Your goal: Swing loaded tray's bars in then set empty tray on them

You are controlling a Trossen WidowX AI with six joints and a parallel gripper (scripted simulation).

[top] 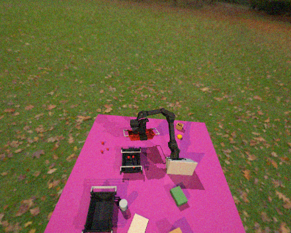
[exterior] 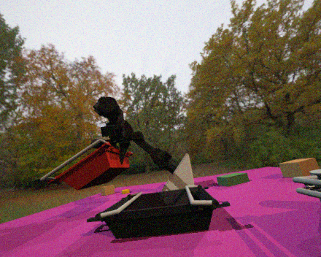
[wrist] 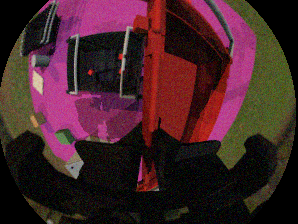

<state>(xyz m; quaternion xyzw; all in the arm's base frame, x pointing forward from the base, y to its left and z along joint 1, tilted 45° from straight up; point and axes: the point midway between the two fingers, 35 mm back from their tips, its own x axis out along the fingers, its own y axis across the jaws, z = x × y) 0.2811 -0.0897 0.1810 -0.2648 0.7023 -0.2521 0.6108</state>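
Note:
The loaded black tray (top: 122, 160) (exterior: 161, 227) (wrist: 102, 84) stands on the table with small red blocks inside. One wire bar (top: 131, 151) (exterior: 122, 206) and the other wire bar (top: 131, 167) (exterior: 201, 202) lie inward over its top, near its two ends. The empty red tray (top: 147, 135) (exterior: 93, 169) (wrist: 176, 95) hangs in the air behind the black tray, tilted in the exterior view, its own bars swung outward. My gripper (top: 143, 138) (exterior: 122, 159) (wrist: 147, 123) is shut on the red tray's long side wall. The fingertips are partly hidden in the top view.
A larger black tray (top: 101, 210) and a pale cylinder (top: 123, 204) stand at the near left. A green block (top: 178, 195) (exterior: 232, 179) and a cream block (top: 181, 166) are at the right. A wooden block (top: 179, 126) and yellow piece (top: 179, 136) lie behind. Loose red pieces (top: 102, 143) lie left.

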